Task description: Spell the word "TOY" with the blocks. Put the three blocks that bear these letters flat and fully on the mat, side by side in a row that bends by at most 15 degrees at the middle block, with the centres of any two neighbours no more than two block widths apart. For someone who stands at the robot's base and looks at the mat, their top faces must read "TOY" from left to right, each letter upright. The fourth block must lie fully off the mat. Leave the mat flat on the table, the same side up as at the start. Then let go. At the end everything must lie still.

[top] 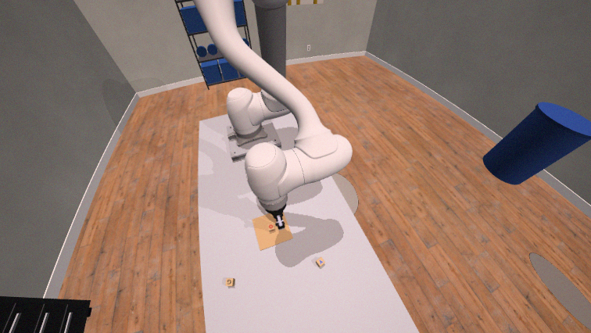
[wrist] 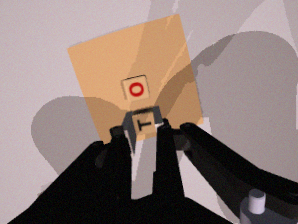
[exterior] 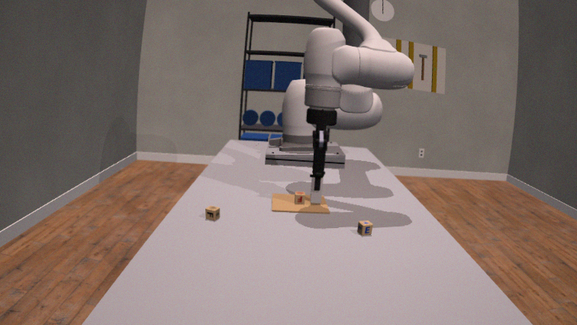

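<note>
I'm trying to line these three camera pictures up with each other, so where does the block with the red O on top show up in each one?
Top: the red O block is below centre, slightly left.
Exterior: right of centre, lower half, its O not readable there.
Wrist: left of centre, upper half.
Shared landmark: the tan mat under it.

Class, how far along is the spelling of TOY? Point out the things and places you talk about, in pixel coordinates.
Looks done: the O block (top: 271,228) (exterior: 299,197) (wrist: 135,88) sits on the mat (top: 266,241) (exterior: 282,205) (wrist: 100,65). In hand: the T block (wrist: 145,124), beside O, held by the gripper (top: 280,224) (exterior: 316,197) (wrist: 144,119). Left: release T and add Y; the dark-lettered block (top: 230,282) (exterior: 212,213) and blue-lettered block (top: 320,263) (exterior: 365,228) both lie off the mat.
</note>
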Available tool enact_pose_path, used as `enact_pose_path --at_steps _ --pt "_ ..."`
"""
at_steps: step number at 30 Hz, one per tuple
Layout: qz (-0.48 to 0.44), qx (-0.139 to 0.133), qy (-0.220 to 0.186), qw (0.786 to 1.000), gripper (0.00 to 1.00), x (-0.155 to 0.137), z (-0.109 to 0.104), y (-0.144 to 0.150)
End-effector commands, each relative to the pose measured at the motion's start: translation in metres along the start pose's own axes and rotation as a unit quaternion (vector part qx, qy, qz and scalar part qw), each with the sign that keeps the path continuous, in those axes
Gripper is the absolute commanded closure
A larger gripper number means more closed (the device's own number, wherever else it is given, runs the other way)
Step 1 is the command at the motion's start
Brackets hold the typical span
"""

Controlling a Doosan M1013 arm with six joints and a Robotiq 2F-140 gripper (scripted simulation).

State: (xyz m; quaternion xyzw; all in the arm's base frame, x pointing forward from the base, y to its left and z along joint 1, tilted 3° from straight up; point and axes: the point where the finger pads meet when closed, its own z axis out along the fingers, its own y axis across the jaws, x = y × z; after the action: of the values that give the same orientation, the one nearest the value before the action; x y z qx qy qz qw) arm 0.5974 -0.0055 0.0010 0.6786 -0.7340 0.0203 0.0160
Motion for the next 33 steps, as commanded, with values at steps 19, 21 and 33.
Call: enact_pose_path --at_steps 19,21,33 --pt "0.002 -0.002 0.001 1.0 0.8 0.0019 0.0044 0.0022" --pt "0.002 -0.002 0.001 1.0 0.78 0.0019 0.0044 0.0022" --pt "0.002 -0.002 0.001 1.0 0.75 0.0019 0.0044 0.0022"
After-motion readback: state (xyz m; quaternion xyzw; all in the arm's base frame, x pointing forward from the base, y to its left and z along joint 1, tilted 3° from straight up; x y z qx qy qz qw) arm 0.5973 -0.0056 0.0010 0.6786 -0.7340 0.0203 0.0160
